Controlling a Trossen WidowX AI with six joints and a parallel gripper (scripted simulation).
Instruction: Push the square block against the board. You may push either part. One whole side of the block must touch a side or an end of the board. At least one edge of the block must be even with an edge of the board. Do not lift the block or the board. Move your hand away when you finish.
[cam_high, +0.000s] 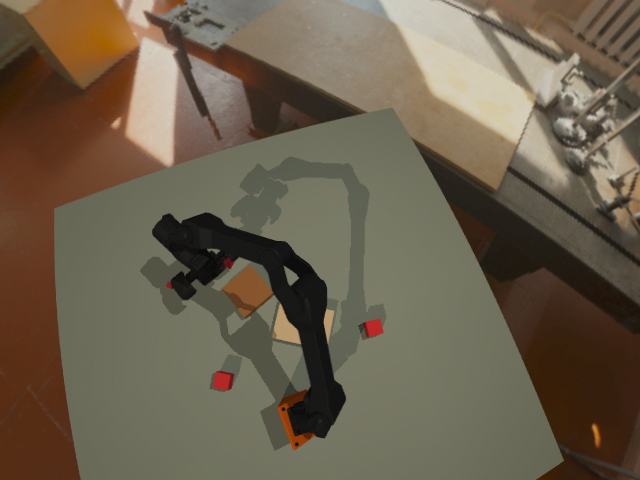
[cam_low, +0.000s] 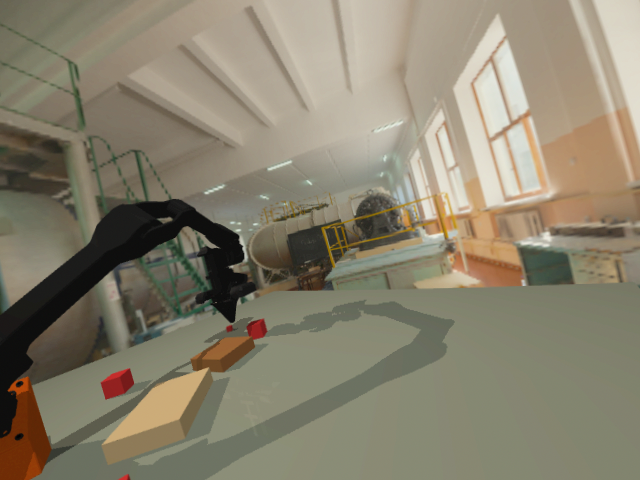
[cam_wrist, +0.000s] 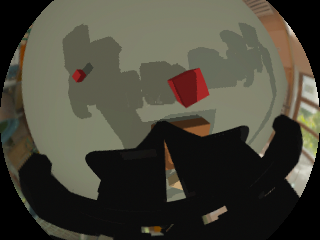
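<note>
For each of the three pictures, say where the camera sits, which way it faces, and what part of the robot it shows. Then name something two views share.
Top: high above, looking down on the table; whole arm and orange base.
Exterior: low beside the base, facing across the table; arm and shut gripper.
Wrist: on the gripper, facing down; dark fingers.
Shared: top and exterior both show the brown block and tan board, apart.

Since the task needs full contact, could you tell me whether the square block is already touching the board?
No: in the exterior view a strip of table top shows between the brown square block and the tan board.
</note>
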